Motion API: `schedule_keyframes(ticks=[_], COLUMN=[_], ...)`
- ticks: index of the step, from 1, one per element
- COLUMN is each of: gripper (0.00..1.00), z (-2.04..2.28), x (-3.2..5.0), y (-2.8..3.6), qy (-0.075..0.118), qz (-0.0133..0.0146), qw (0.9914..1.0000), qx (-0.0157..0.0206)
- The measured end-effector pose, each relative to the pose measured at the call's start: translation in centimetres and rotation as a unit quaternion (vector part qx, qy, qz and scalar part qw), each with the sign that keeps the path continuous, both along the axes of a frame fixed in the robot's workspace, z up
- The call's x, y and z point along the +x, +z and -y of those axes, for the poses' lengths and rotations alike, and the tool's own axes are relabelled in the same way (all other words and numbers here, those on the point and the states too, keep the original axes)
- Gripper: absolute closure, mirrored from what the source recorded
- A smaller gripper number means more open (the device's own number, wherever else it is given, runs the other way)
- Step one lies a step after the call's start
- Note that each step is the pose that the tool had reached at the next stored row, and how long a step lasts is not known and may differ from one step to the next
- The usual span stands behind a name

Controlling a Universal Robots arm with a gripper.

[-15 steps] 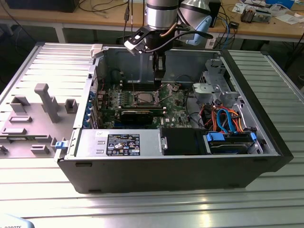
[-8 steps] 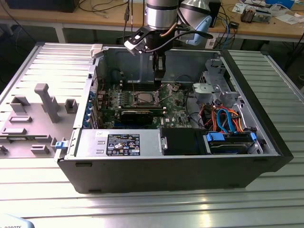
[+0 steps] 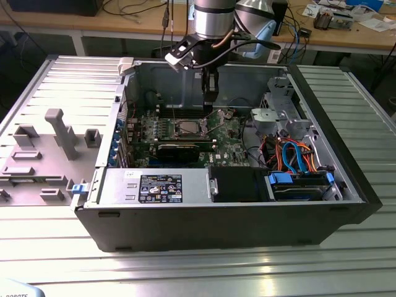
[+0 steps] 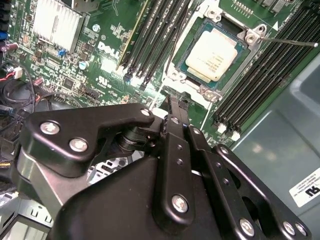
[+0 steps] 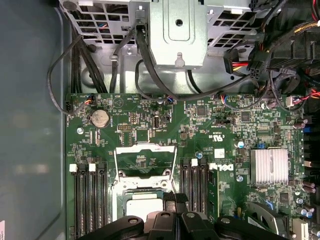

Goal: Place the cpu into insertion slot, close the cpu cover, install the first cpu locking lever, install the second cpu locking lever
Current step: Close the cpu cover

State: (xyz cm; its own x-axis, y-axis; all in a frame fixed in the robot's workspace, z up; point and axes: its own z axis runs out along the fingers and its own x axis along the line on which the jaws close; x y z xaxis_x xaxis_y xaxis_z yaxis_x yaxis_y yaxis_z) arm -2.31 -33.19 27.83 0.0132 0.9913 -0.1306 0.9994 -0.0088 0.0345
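Observation:
The cpu (image 4: 215,54) lies flat in the insertion slot on the green motherboard (image 3: 223,133), silver top up, and shows in both wrist views and as a pale square (image 3: 187,129) in the exterior view. The cpu cover (image 5: 145,148) stands flipped up off the slot, its window open over the board. Thin wire locking levers (image 5: 114,167) stick up unlatched beside it, and one lever (image 4: 295,42) juts out past the slot. My gripper (image 3: 210,102) hangs above the board just beside the slot, black fingers (image 4: 175,130) shut together with nothing between them.
The open computer case (image 3: 346,185) sits on a ribbed metal table. Memory slots (image 5: 90,200) flank the socket. A heatsink (image 5: 269,166), a long black card (image 3: 179,150), a drive cage (image 3: 281,111) and cable bundles (image 3: 297,158) crowd the board. A grey fixture tray (image 3: 43,154) lies at the exterior view's left.

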Motion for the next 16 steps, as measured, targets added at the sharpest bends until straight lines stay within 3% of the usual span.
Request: schedule_keyframes(ticks=[16], gripper=[0.89], z=[0.00], x=[2.26], y=[0.00], qy=[0.000], qz=[0.0000], qw=[1.00000], qx=[-0.0005])
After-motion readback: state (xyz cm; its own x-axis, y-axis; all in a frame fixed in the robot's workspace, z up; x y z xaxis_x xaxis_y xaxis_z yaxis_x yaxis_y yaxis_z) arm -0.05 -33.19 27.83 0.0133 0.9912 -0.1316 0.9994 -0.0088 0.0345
